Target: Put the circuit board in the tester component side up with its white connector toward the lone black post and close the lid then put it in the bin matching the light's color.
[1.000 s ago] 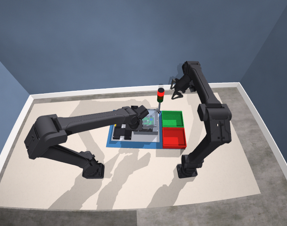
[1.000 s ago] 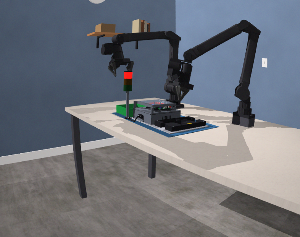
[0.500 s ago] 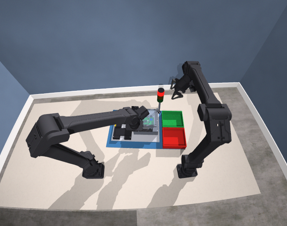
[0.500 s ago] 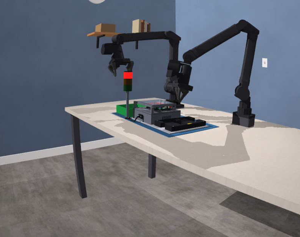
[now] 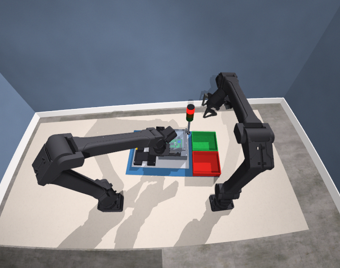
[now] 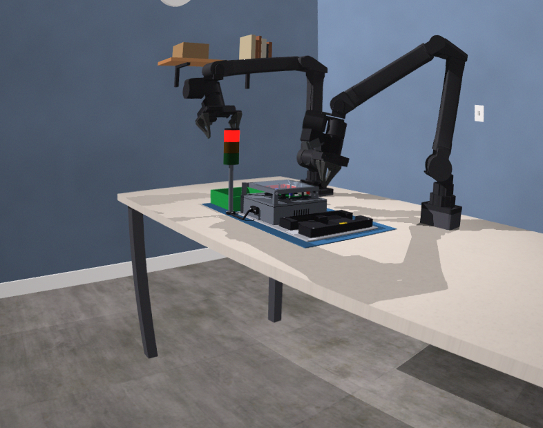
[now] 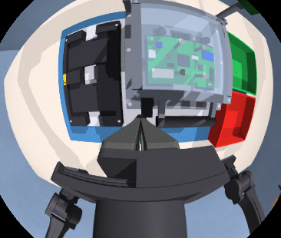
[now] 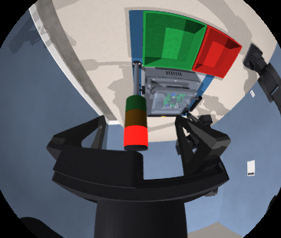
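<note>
The circuit board point(image 5: 176, 143) point(image 7: 174, 57) lies component side up in the tester, seen through the clear lid. The grey-framed lid point(image 7: 136, 50) is down over it. The signal light point(image 5: 190, 110) point(image 6: 231, 135) point(image 8: 136, 136) glows red. A small black tab point(image 7: 147, 107) is at the tester's near edge. My left gripper point(image 7: 140, 118) is shut and empty, its tips beside the tab in the left wrist view and above the tester's level in the exterior view. My right gripper point(image 5: 203, 111) is open and empty, high up near the signal light. Whether the pins pass through the holes is hidden.
The black tray point(image 7: 76, 55) point(image 6: 336, 226) holds no board. The green bin point(image 5: 216, 141) point(image 7: 249, 80) and red bin point(image 5: 206, 174) point(image 7: 218, 132) stand side by side beyond the tester, both empty. The light's thin pole point(image 6: 231, 188) rises at the tester's back corner.
</note>
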`<state>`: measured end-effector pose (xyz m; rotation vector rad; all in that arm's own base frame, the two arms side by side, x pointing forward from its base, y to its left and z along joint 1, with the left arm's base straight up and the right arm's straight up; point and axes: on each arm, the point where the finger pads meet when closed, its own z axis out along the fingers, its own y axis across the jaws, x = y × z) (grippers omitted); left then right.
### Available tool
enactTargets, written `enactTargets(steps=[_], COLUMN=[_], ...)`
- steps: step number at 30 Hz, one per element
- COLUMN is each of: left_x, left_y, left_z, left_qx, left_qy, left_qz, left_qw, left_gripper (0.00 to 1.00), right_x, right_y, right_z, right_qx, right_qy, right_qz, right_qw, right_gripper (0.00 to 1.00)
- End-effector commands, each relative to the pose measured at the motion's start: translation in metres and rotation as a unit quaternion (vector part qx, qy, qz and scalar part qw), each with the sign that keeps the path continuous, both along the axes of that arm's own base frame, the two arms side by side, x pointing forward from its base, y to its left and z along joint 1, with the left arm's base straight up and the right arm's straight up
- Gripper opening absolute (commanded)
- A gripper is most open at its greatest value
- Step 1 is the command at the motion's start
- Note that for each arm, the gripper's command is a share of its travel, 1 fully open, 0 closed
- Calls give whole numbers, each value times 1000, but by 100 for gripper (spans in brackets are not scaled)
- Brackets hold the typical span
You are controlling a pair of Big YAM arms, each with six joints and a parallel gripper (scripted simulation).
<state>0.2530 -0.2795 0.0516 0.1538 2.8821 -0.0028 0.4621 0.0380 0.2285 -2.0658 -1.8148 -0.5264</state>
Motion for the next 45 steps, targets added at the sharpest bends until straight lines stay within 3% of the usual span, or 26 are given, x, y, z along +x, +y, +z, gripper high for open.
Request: enactTargets(steps=[1, 45], left_x=[4, 6], left_y=[-5, -6], left_z=[-6, -34], left_qx=[-5, 3], left_qy=[-2, 4], left_qz=[8, 10], left_qw=[1000, 1000], left_gripper=[0, 0], right_x=[10, 10], right_y=[1, 1], right_z=[9, 9], right_qx=[0, 0], right_qy=[-11, -11], right_qz=[0, 0], right_qw=[1000, 1000], right_gripper=[100, 100])
